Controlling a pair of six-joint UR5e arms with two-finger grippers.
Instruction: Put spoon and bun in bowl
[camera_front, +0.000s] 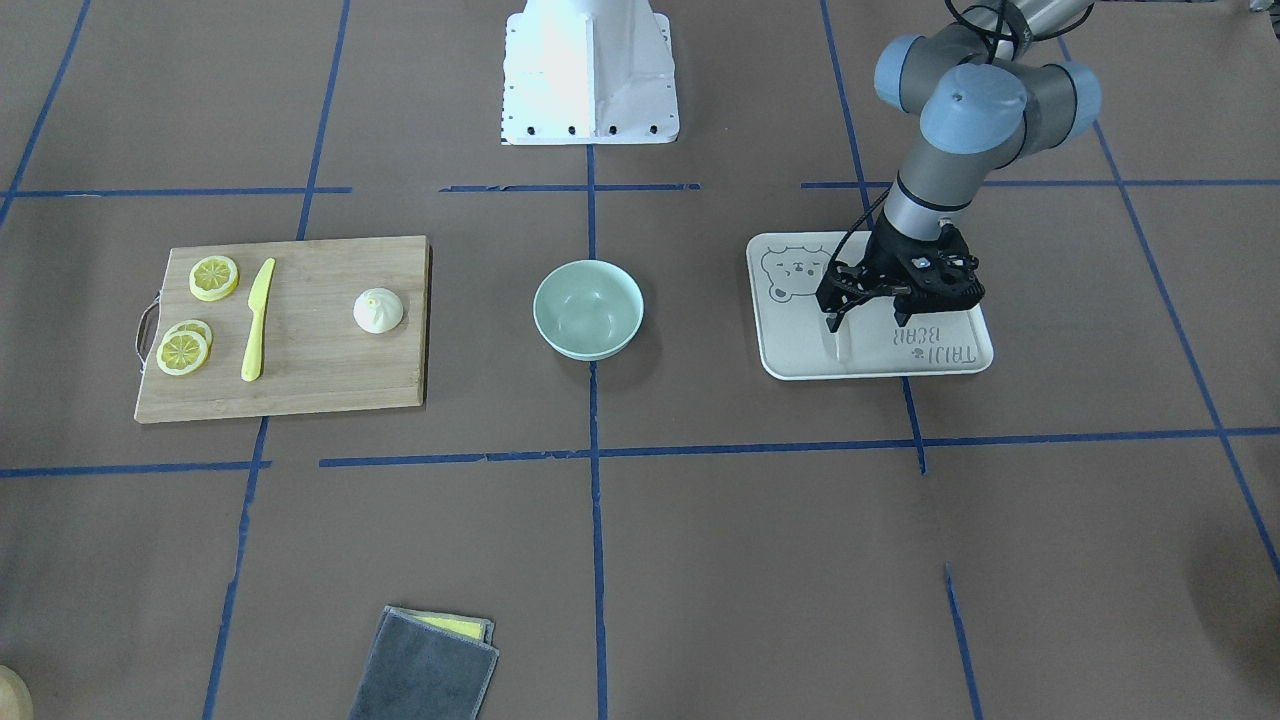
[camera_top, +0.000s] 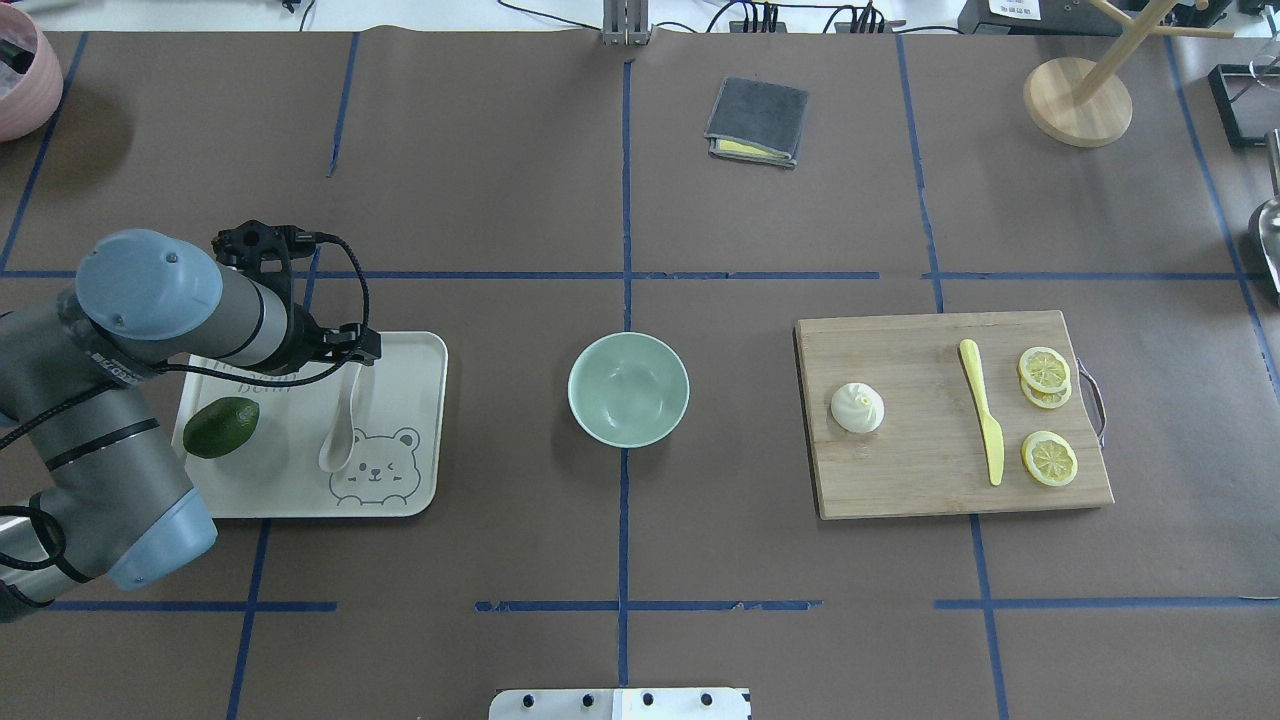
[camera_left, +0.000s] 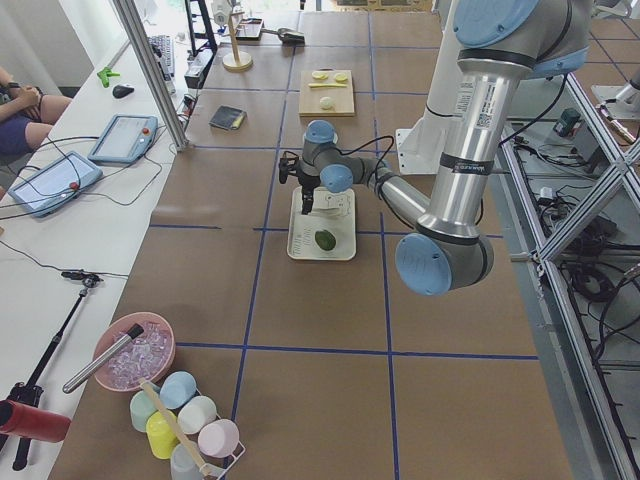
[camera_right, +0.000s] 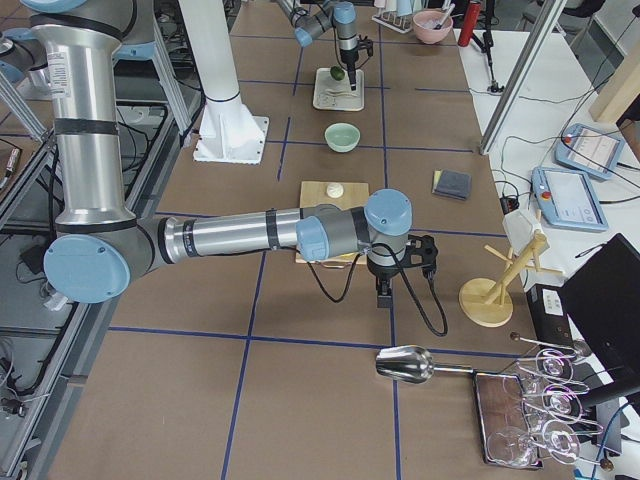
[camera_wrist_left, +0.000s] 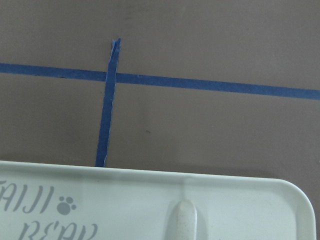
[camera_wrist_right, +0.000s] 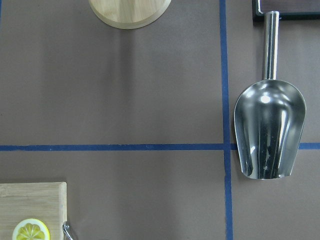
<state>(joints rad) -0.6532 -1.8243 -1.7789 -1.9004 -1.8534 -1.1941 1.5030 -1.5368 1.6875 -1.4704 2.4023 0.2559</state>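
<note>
The pale spoon (camera_top: 338, 440) lies on the white bear tray (camera_top: 425, 395), scoop toward the robot. Its handle tip shows in the left wrist view (camera_wrist_left: 182, 220). My left gripper (camera_top: 352, 352) hangs low over the handle's far end and looks open. In the front view (camera_front: 836, 325) it sits just above the tray (camera_front: 800, 350). The white bun (camera_top: 857, 407) sits on the wooden cutting board (camera_top: 920, 490). The mint-green bowl (camera_top: 628, 388) stands empty at the table's middle. My right gripper (camera_right: 385, 295) shows only in the exterior right view, beyond the board, and I cannot tell its state.
A dark green avocado (camera_top: 221, 427) lies on the tray beside the spoon. A yellow knife (camera_top: 982, 410) and lemon slices (camera_top: 1048, 458) share the board. A grey cloth (camera_top: 757, 121), a wooden stand (camera_top: 1077, 100) and a metal scoop (camera_wrist_right: 270, 130) lie at the far side.
</note>
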